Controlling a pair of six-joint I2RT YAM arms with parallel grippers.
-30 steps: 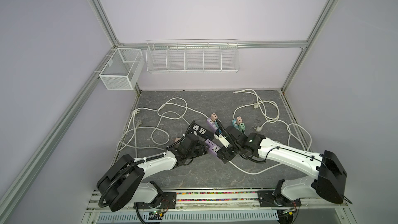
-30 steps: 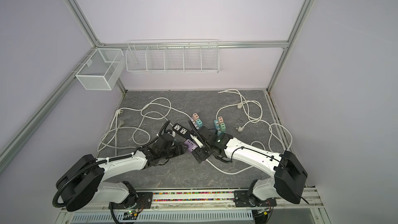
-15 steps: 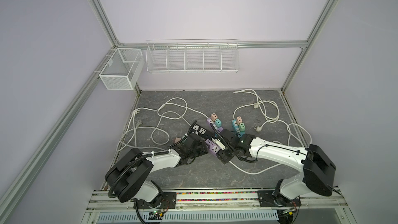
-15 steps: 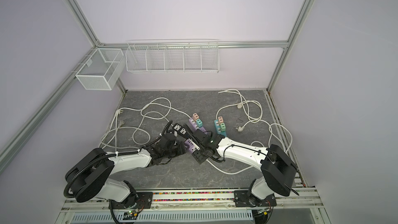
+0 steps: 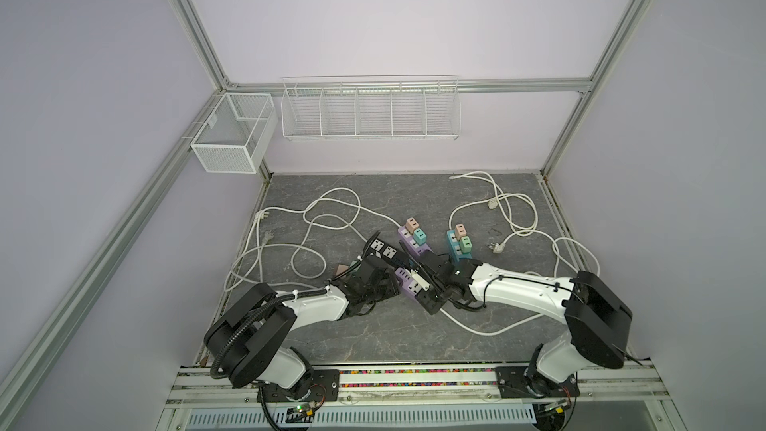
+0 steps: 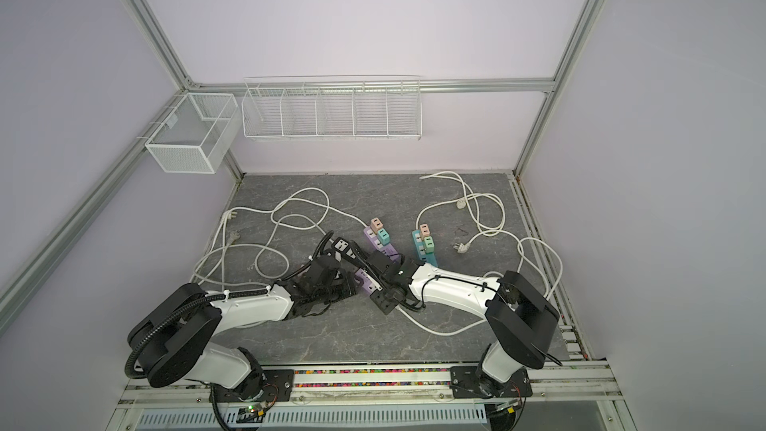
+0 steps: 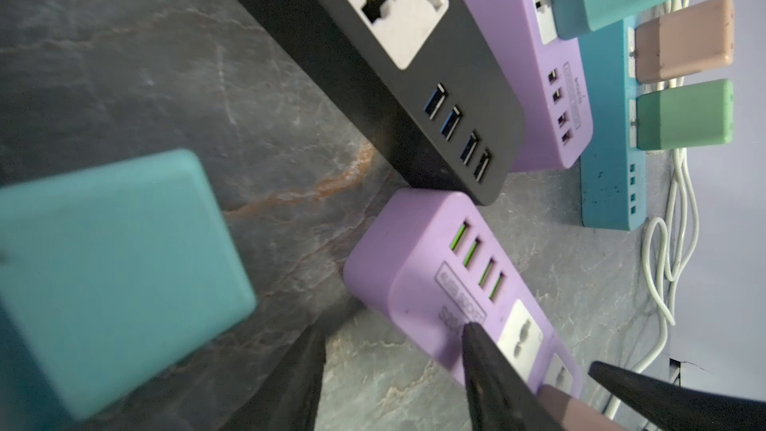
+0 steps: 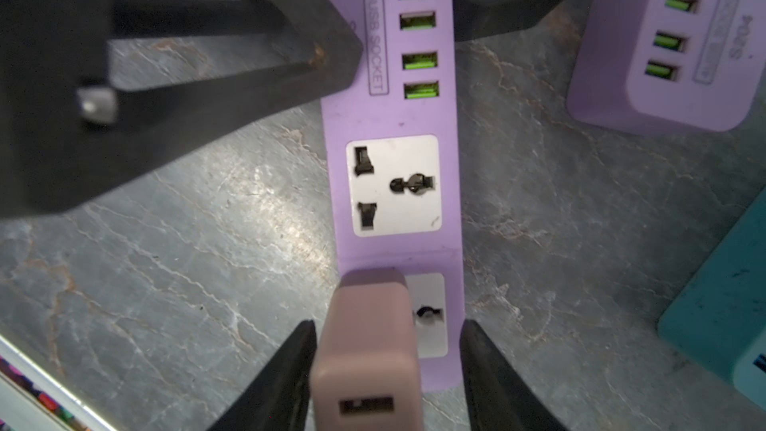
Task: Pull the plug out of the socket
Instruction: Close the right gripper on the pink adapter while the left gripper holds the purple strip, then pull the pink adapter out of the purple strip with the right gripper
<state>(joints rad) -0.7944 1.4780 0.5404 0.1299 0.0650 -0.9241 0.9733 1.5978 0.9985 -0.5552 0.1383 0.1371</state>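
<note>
1. Grey marbled desk [image 5: 373, 333].
2. White cables [image 5: 327, 217] loop across its far half.
3. Clustered mid-desk lie the near purple strip [image 5: 408, 286], far purple strip [image 5: 416, 244], black strip [image 5: 385, 252] and teal strip [image 5: 454, 252].

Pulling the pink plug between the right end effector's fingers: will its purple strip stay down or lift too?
That purple strip looks like slim plastic, so probably light enough to lift with the pink plug unless pinned. Its smooth face and the polished tabletop suggest it may slide. It looks rigid, unlikely to bend.
</note>
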